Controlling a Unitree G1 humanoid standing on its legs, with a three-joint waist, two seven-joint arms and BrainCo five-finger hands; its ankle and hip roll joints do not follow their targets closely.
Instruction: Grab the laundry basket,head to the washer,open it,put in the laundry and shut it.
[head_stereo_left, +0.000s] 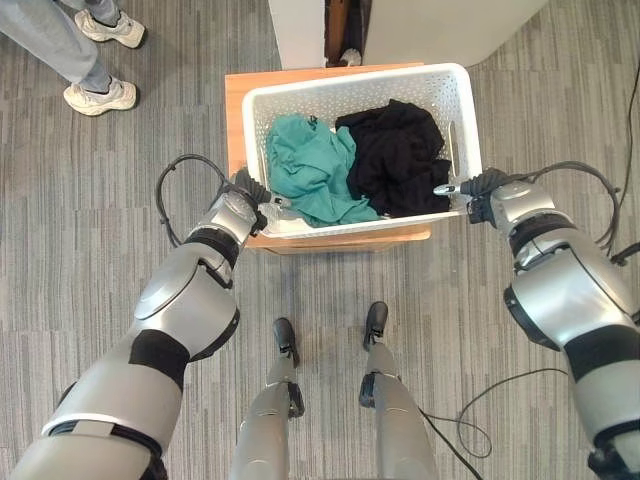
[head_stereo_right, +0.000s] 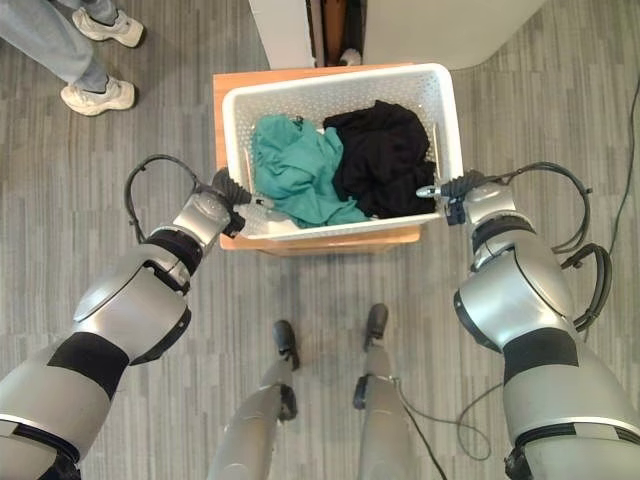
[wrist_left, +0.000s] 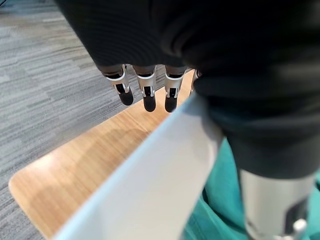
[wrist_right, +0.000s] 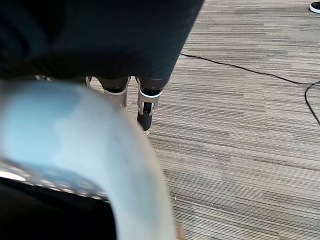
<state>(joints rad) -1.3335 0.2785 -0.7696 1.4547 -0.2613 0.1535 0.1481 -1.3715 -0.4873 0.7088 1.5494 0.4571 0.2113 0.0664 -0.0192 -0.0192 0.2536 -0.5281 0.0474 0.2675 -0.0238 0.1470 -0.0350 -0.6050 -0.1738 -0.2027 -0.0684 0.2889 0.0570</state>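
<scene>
A white laundry basket (head_stereo_left: 350, 85) rests on a small wooden table (head_stereo_left: 235, 100), with a teal garment (head_stereo_left: 310, 165) and a black garment (head_stereo_left: 395, 150) inside. My left hand (head_stereo_left: 250, 190) straddles the basket's left rim (wrist_left: 150, 190). Its fingers (wrist_left: 145, 92) hang down the outside of the wall, and its thumb is inside over the teal cloth (wrist_left: 215, 210). My right hand (head_stereo_left: 480, 190) straddles the right rim (wrist_right: 75, 130) the same way, fingers (wrist_right: 145, 107) outside and thumb reaching in over the edge.
A person's legs and white shoes (head_stereo_left: 100, 97) stand at the far left on the grey carpet. White units (head_stereo_left: 440, 25) rise just behind the table, with a dark gap between them. A thin cable (wrist_right: 250, 70) lies on the floor to the right.
</scene>
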